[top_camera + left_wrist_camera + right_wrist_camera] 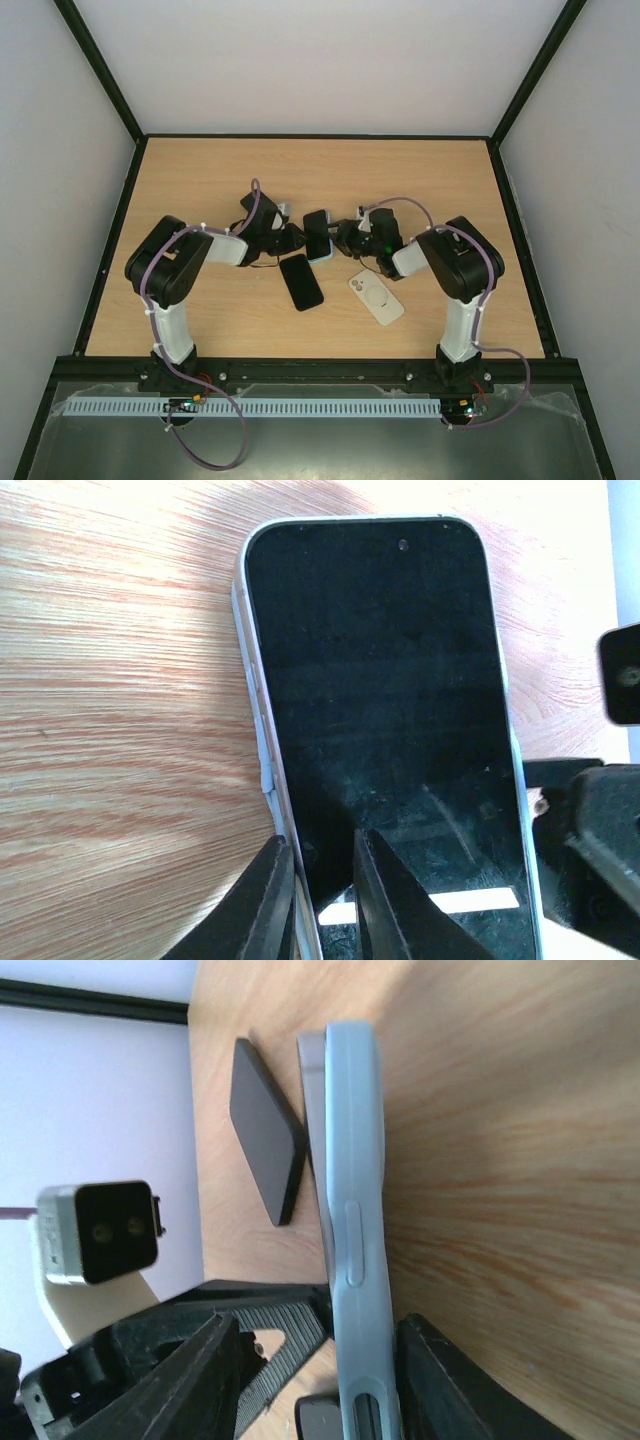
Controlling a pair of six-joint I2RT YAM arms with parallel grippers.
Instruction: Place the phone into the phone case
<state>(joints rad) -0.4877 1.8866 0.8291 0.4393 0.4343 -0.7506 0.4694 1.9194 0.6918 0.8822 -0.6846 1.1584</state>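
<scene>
A phone with a black screen [390, 700] sits in a light blue case [262, 750], held between both arms at mid-table [318, 240]. My left gripper [320, 855] is shut on its left edge, one finger on the screen, one outside the case; it also shows in the top view [290, 238]. My right gripper [320, 1325] straddles the blue case [355, 1160] seen edge-on. Its right finger [450, 1380] touches the case and its left finger [190, 1380] stands apart. The phone's grey edge [315, 1100] shows beside the case.
A second black phone [301, 282] lies flat just in front of the grippers, also seen in the right wrist view [265, 1145]. A white case with a round ring [377, 297] lies to its right. Black frame rails border the wooden table [200, 180].
</scene>
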